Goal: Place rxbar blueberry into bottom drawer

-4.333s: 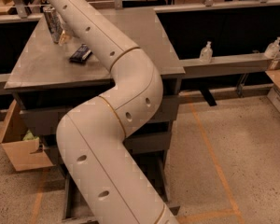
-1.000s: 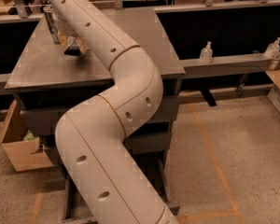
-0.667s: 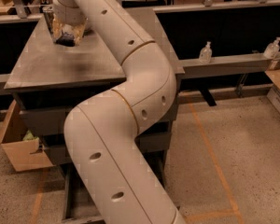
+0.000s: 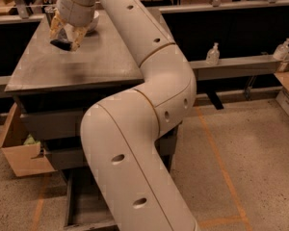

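My gripper point(image 4: 66, 37) hangs over the far left of the grey cabinet top point(image 4: 101, 59). Its tan fingers point(image 4: 78, 36) are shut on the rxbar blueberry point(image 4: 61, 44), a dark flat bar held a little above the surface, with its shadow below. The bottom drawer point(image 4: 84, 206) stands pulled out at the cabinet's foot, a grey tray partly hidden behind my white arm point(image 4: 135, 143). The two upper drawers point(image 4: 48, 124) are shut.
The silver can point(image 4: 50, 14) stands at the cabinet's far left edge behind the gripper. A cardboard box point(image 4: 20, 153) sits on the floor at the left. Two clear pump bottles point(image 4: 212, 54) stand on a ledge at the right. Orange tape lines mark the floor.
My gripper closed on the bar where it lay on the cabinet top and has lifted it off the surface, moving toward the left edge. The arm has swung with it.
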Robot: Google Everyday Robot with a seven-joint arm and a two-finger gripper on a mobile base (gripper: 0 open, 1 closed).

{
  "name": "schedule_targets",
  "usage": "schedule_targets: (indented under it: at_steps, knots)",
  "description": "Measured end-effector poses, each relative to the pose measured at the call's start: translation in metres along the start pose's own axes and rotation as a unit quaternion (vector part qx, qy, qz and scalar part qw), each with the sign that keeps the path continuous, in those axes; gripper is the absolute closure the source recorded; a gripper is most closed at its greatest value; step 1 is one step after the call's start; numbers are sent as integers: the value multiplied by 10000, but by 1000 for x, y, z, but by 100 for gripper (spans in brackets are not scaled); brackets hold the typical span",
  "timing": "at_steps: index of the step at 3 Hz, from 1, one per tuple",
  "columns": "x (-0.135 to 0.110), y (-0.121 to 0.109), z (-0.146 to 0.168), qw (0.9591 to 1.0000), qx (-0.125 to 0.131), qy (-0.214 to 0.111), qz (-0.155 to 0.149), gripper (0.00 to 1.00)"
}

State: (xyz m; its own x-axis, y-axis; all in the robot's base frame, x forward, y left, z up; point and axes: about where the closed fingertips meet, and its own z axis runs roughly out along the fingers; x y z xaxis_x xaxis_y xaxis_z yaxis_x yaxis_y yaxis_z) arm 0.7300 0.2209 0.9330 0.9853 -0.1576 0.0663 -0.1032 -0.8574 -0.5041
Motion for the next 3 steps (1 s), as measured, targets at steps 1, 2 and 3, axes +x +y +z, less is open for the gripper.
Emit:
schedule_targets:
  at_steps: [1, 2, 3]
  knots:
    - [-18, 4, 0, 9995, -70, -311, 82, 100]
    - [-35, 7, 10, 9983, -109, -544, 195, 100]
    - [-33, 5, 13, 9984, -51, -526, 187, 100]
